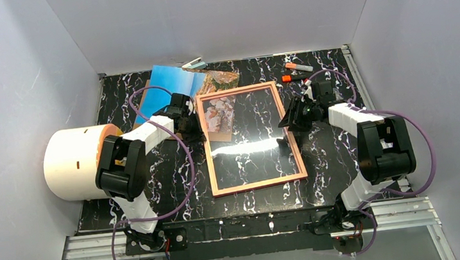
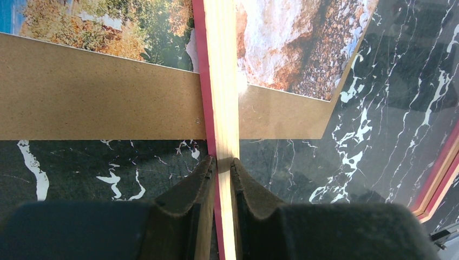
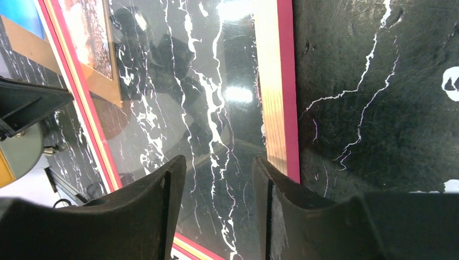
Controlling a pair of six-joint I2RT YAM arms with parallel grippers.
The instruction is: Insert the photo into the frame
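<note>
Left wrist — left gripper [image 2: 222, 161] nearly closed, pinching the frame [image 2: 222, 81] edge.

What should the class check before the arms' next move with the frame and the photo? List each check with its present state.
1. Left gripper shut on the frame, at its left rail: ok.
2. Right gripper free: ok, jaws apart, holding nothing.
3. Frame's wood-coloured back facing up: ok.
4. Photo clear of the frame: not ok, one corner lies beneath it, on the backing board.
5. Photo turned picture side down, ready to drop in: not ok, picture side faces up.
6. Held rail lifted: cannot tell.
</note>
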